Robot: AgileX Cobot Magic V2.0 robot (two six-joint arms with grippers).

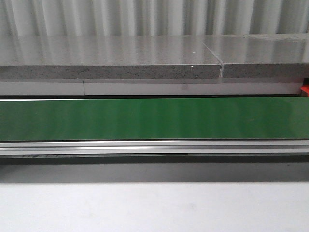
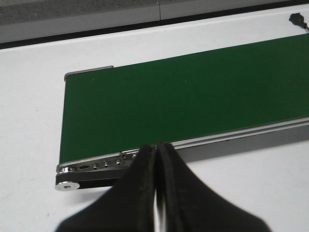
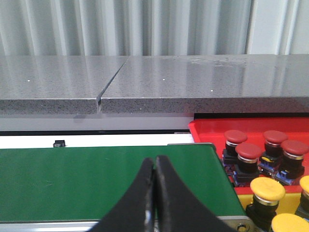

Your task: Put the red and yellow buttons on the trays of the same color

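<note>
In the right wrist view several red buttons (image 3: 249, 151) stand on a red tray (image 3: 207, 128) and several yellow buttons (image 3: 267, 189) stand on a yellow tray (image 3: 289, 203), both just past the end of the green conveyor belt (image 3: 96, 183). My right gripper (image 3: 154, 162) is shut and empty over the belt, left of the trays. My left gripper (image 2: 156, 147) is shut and empty above the near edge of the belt (image 2: 183, 106), close to its end. No button lies on the belt (image 1: 154, 118) in any view. Neither gripper shows in the front view.
A grey stone shelf (image 1: 145, 60) runs behind the belt, with a corrugated wall beyond. A white table surface (image 1: 154, 208) lies in front of the aluminium belt rail (image 1: 154, 146). A bit of red (image 1: 305, 90) shows at the far right edge. A small black plug (image 2: 297, 19) lies beyond the belt.
</note>
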